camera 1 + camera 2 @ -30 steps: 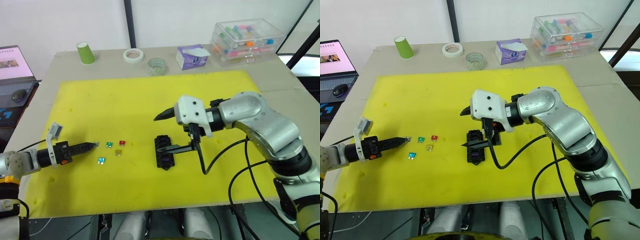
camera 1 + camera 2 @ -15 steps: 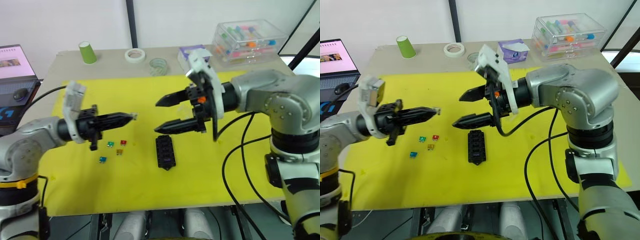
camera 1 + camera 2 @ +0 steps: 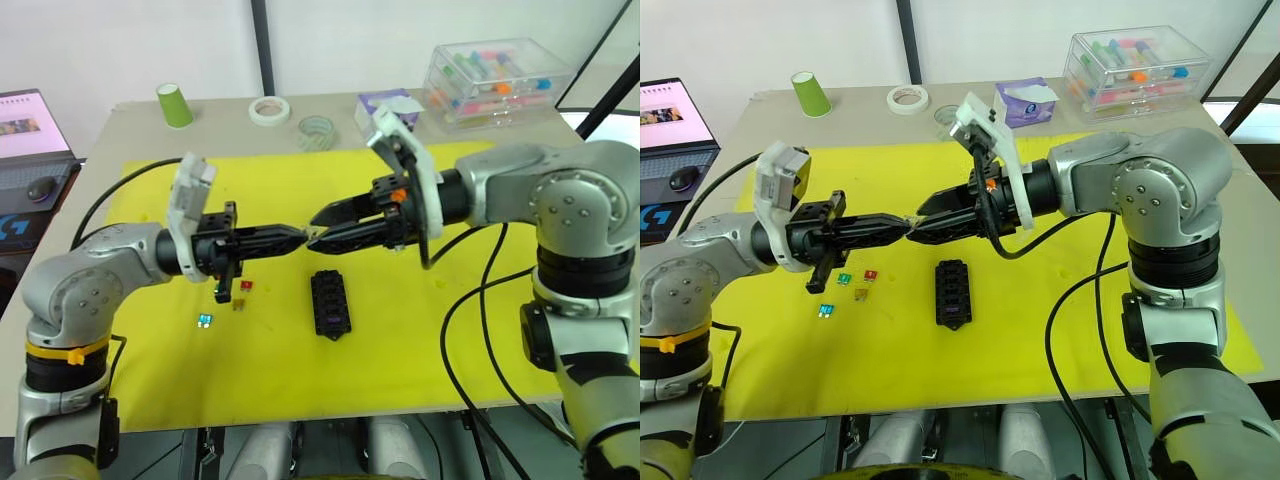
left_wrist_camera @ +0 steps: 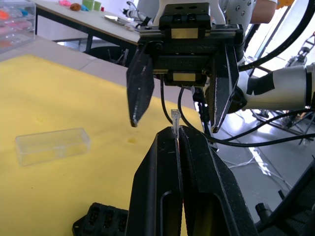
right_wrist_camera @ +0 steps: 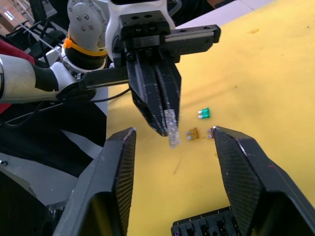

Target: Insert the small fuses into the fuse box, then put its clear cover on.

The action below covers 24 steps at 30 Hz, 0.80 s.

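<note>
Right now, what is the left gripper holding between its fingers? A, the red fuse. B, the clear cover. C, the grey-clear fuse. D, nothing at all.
C: the left gripper is shut on the grey-clear fuse, whose pale body pokes out from its fingertips toward the open right gripper, while the clear cover lies apart on the yellow mat.

Left gripper (image 3: 902, 226) and right gripper (image 3: 923, 220) meet tip to tip above yellow mat (image 3: 1060, 320) — fingers hard to tell apart. Black fuse box (image 3: 951, 293) lies below them. Green, red, yellow, teal fuses (image 3: 847, 288) beside it — loose on mat.
</note>
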### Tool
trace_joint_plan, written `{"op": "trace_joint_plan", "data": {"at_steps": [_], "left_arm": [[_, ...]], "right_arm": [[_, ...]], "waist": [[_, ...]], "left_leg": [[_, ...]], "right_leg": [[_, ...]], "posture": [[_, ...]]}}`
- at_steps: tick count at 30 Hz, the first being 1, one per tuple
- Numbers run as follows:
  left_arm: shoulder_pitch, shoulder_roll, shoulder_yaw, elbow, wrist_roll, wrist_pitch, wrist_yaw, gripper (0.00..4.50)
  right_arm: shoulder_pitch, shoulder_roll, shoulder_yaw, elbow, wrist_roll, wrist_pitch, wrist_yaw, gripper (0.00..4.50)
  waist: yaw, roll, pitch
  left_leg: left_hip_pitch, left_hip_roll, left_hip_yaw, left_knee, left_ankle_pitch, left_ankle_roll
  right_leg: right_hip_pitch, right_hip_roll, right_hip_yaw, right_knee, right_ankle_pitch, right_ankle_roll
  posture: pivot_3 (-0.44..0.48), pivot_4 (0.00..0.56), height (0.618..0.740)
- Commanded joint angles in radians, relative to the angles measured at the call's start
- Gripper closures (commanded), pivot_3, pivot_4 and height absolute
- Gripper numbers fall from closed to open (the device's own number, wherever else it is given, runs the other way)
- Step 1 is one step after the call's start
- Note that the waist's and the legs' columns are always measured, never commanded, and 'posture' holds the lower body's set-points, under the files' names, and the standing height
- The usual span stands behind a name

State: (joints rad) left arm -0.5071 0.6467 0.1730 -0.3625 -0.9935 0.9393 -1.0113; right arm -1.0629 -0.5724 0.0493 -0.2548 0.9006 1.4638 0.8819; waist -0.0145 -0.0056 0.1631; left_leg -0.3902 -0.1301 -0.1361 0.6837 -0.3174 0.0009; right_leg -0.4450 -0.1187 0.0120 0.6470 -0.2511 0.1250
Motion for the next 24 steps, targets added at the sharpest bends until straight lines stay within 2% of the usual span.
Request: {"op": "trace_joint_plan", "data": {"at_steps": [1, 4, 24], "left_arm": [[-0.001, 0.02, 0.003, -0.011, -0.003, -0.032, -0.015, 4.5], [0.006, 0.028, 0.001, -0.008, 0.002, -0.041, -0.019, 4.5], [0.02, 0.047, 0.007, -0.009, -0.016, -0.045, -0.003, 4.5]], "right_arm": [[-0.027, -0.01, -0.028, -0.01, 0.024, -0.007, -0.005, 2.25], [-0.029, -0.01, -0.024, -0.003, 0.029, -0.007, -0.01, 3.08], [-0.015, 0.001, -0.008, -0.011, 0.04, -0.023, -0.031, 3.08]], "waist": [[-0.001, 0.0, 0.0], [0.0, 0.0, 0.0], [0.0, 0.0, 0.0]], "left_leg": [[0.0, 0.0, 0.0, 0.0, 0.0, 0.0], [0.0, 0.0, 0.0, 0.0, 0.0, 0.0], [0.0, 0.0, 0.0, 0.0, 0.0, 0.0]], "right_leg": [[0.0, 0.0, 0.0, 0.0, 0.0, 0.0], [0.0, 0.0, 0.0, 0.0, 0.0, 0.0], [0.0, 0.0, 0.0, 0.0, 0.0, 0.0]], "posture": [[0.0, 0.15, 0.74], [0.0, 0.15, 0.74], [0.0, 0.15, 0.74]]}}
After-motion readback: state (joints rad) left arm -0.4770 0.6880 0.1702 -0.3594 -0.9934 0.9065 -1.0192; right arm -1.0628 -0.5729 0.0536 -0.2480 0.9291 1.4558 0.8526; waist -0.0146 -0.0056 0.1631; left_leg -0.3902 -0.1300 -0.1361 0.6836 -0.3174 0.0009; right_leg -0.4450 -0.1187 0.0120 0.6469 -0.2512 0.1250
